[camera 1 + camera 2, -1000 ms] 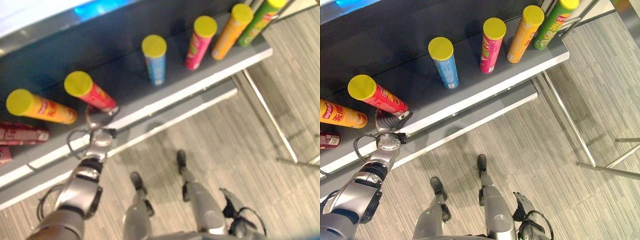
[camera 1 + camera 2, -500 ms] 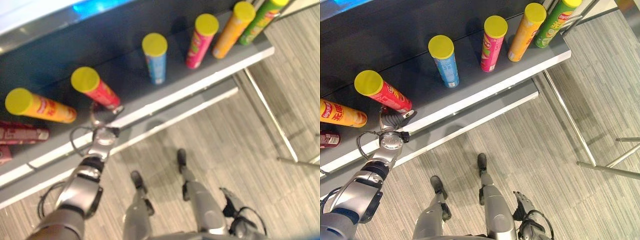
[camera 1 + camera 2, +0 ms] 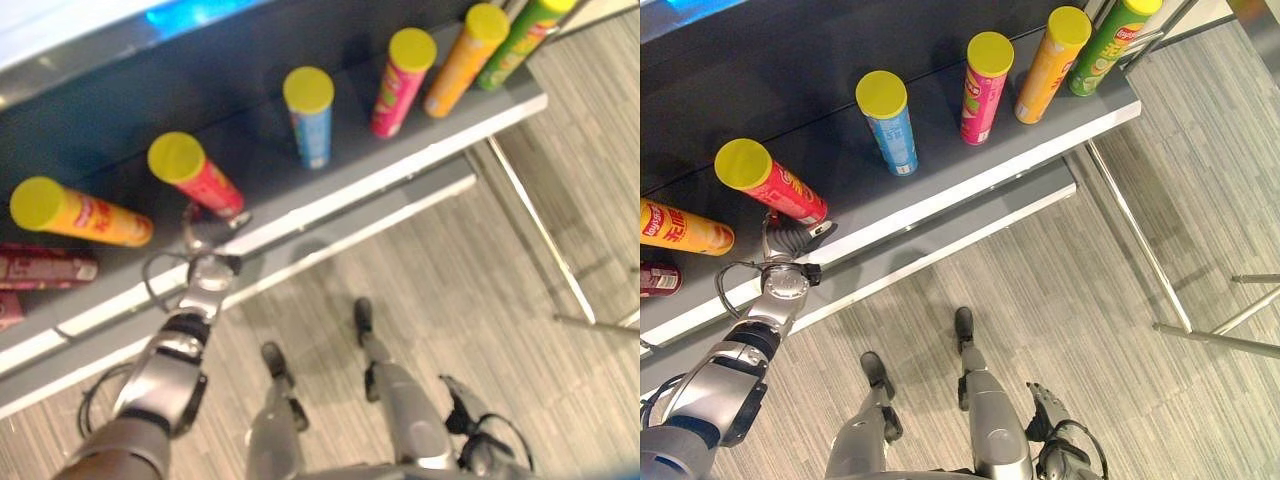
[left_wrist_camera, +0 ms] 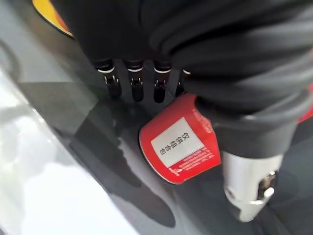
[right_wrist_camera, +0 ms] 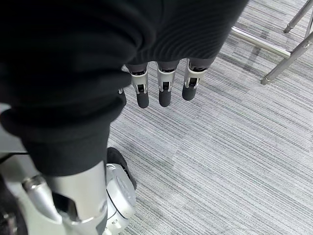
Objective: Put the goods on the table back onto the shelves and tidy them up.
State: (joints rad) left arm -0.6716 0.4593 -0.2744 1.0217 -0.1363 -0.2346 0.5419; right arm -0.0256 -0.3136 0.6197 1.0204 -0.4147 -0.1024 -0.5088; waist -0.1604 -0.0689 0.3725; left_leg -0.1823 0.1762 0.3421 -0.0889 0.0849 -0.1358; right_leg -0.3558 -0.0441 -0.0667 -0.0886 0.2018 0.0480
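Head-camera and wrist views of a restocking step. The left hand (image 3: 790, 238) is open at the base of the red can (image 3: 768, 183), which stands tilted on the grey shelf (image 3: 940, 180), its yellow lid leaning toward 11 o'clock from the hand. In the left wrist view the can's bottom end (image 4: 178, 145) sits between the row of dark-tipped fingers (image 4: 134, 88) on one side and the thumb (image 4: 249, 186) on the other, the hand open. An orange can (image 3: 680, 228) lies at 9 o'clock of the red one; the blue can (image 3: 887, 120), pink can (image 3: 983, 72), second orange can (image 3: 1050, 62) and green can (image 3: 1112, 42) stand in a row toward 2 o'clock. The right hand (image 5: 161, 85) hangs over the floor, fingers relaxed and holding nothing.
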